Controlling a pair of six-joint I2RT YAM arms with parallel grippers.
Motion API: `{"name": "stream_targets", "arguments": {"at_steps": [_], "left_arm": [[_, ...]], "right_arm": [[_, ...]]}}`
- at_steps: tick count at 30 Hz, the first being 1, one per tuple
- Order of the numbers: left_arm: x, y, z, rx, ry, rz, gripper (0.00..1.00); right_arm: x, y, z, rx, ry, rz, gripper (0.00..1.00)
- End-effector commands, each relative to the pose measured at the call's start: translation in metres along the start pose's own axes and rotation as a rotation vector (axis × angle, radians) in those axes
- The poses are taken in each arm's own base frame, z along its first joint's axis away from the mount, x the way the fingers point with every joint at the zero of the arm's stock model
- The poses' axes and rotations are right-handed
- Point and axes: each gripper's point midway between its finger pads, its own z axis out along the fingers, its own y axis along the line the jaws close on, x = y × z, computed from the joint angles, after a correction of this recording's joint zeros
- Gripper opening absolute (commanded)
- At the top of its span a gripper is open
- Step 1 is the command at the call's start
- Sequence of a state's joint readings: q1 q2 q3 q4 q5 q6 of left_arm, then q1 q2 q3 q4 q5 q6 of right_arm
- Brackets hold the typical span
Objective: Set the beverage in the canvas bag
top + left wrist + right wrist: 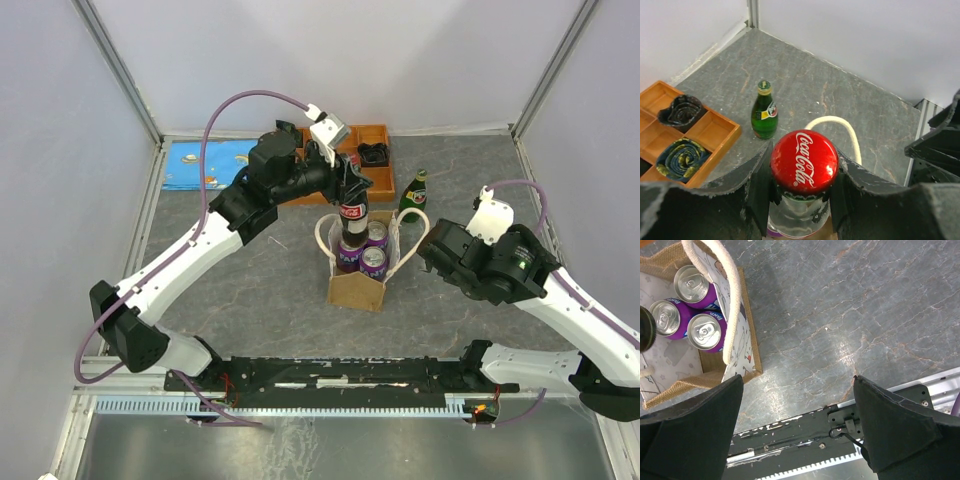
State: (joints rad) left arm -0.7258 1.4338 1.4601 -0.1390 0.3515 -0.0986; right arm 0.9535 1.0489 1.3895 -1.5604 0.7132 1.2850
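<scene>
My left gripper (pixel 347 188) is shut on the neck of a Coca-Cola bottle (pixel 352 222) with a red cap (pixel 804 161), held upright over the far side of the tan canvas bag (pixel 358 288). The bottle's lower part is above the bag's mouth. The bag holds three purple cans (pixel 374 262), also seen in the right wrist view (pixel 704 331). Its cream handles (pixel 409 245) stand up. My right gripper (pixel 440 262) is open and empty, just right of the bag, above the grey table (pixel 850 315).
A green glass bottle (pixel 414 192) stands behind the bag; it also shows in the left wrist view (pixel 764 116). An orange wooden tray (pixel 378 175) with rolled items sits at the back. A blue printed cloth (pixel 205 163) lies at the back left. A black rail (pixel 330 375) runs along the near edge.
</scene>
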Motion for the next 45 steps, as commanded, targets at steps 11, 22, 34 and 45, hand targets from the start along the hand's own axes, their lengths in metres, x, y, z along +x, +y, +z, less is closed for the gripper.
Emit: {"name": "stream_targets", "arguments": {"at_steps": [11, 22, 34, 45], "left_arm": [[-0.025, -0.040, -0.034, 0.086, -0.125, 0.025, 0.03], [0.028, -0.020, -0.031, 0.014, -0.055, 0.043, 0.03], [0.065, -0.019, -0.014, 0.013, -0.006, 0.075, 0.03], [0.108, -0.028, 0.000, 0.031, 0.066, 0.114, 0.03]], "right_arm": [[-0.003, 0.002, -0.001, -0.014, -0.010, 0.011, 0.99], [-0.003, 0.006, 0.001, -0.010, -0.009, -0.007, 0.99], [-0.004, -0.002, -0.001, -0.004, -0.015, 0.008, 0.99], [-0.005, -0.006, -0.002, 0.004, -0.025, 0.008, 0.99]]}}
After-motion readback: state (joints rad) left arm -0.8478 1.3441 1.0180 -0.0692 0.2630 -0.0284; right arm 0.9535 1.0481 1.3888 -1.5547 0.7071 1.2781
